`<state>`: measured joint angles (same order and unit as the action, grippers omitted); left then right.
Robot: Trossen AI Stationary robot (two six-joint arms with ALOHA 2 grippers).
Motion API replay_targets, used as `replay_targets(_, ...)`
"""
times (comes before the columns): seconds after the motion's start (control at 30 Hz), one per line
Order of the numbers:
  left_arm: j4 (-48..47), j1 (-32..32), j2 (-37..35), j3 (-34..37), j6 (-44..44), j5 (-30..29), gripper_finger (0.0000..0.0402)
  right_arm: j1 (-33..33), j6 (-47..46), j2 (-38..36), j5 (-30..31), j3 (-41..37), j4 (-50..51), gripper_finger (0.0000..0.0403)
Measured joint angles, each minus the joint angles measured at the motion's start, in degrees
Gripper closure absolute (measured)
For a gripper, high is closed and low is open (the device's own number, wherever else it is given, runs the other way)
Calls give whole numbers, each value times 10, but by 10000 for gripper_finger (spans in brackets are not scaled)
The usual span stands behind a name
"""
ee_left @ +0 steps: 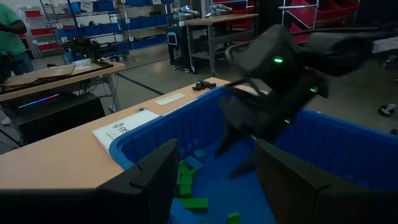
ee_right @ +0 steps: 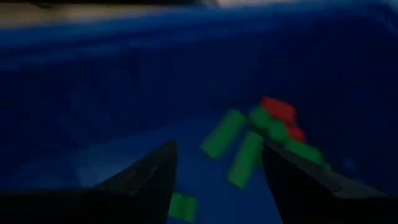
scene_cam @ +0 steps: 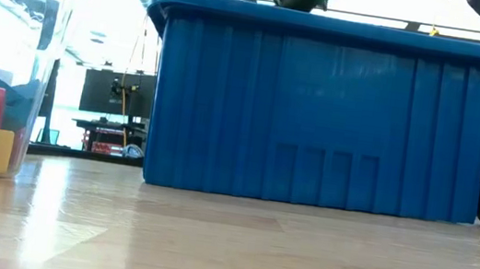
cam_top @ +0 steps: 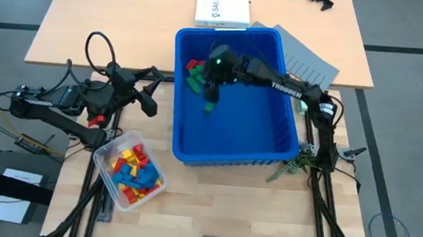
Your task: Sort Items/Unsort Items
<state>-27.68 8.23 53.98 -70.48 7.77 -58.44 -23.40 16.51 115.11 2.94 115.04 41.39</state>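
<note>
You see the right gripper (cam_top: pixel 209 96) inside the blue bin (cam_top: pixel 231 158), above the bin floor near a small pile of green and red blocks (cam_top: pixel 195 74); its fingers stand apart and hold nothing. The left gripper (cam_top: pixel 150 89) waits outside the bin's left wall, also open and empty. More blocks fill the clear container (cam_top: pixel 106 159) in front of it.

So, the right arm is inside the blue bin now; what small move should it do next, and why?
Probably lower the right end effector a little onto one green block and close. It is open and empty, inside the blue bin, with green and red blocks lying just ahead of it. The left end effector waits open outside the bin.
</note>
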Motion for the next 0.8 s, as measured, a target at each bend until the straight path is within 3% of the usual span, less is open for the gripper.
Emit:
replay_targets(0.33,0,0,0,0,0,0,183,-125,-113,0,20,-69,-69,174)
replay_targets(0.7,0,0,0,0,0,0,183,-186,-220,1,24,-234,-315,176)
replay_targets(0.8,0,0,0,0,0,0,183,-192,-240,1,34,-264,-377,193)
